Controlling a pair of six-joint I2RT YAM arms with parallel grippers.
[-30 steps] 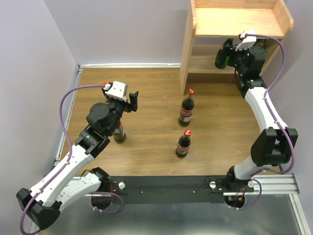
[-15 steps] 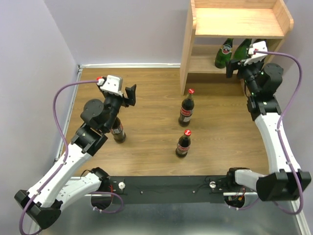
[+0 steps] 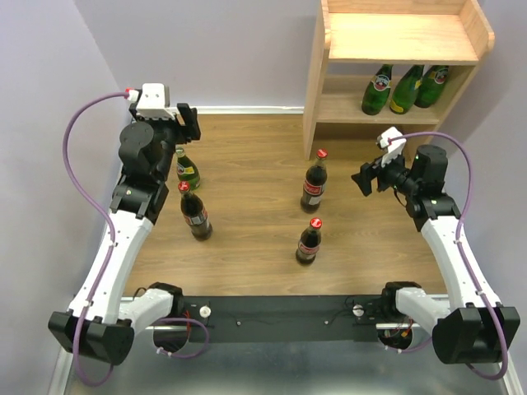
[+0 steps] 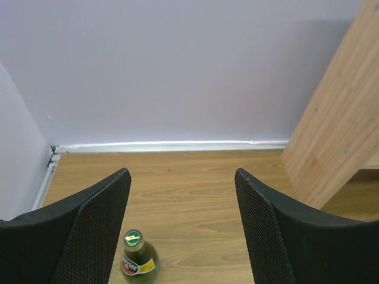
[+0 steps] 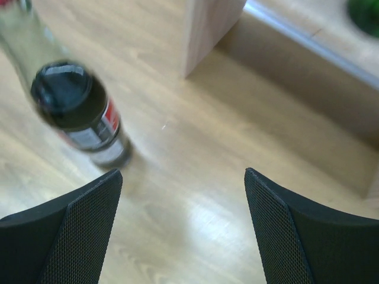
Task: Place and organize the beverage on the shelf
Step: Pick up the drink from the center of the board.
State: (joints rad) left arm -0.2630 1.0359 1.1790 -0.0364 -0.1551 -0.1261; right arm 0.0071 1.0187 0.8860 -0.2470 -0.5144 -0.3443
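Note:
The wooden shelf (image 3: pixel 395 37) stands at the back right, with three green bottles (image 3: pixel 406 88) side by side on its lower tier. A fourth green bottle (image 3: pixel 187 170) stands on the floor at the left, just below my open left gripper (image 3: pixel 185 123). In the left wrist view this bottle (image 4: pixel 137 257) sits low beside the left finger of that empty gripper (image 4: pixel 182 177). Three cola bottles stand upright on the floor (image 3: pixel 195 216) (image 3: pixel 314 183) (image 3: pixel 309 243). My right gripper (image 3: pixel 362 177) hangs open and empty right of the middle cola bottle (image 5: pixel 80 109).
The shelf's side panel (image 4: pixel 343 118) rises at the right of the left wrist view. Purple walls close in the back and the left side. The arms' black base rail (image 3: pixel 280 313) runs along the near edge. The shelf's top board (image 3: pixel 403 33) carries nothing.
My right gripper has drawn back out of the shelf's lower tier and come down-left toward the middle cola bottle. My left arm has swung to the back left, uncovering the green bottle on the floor.

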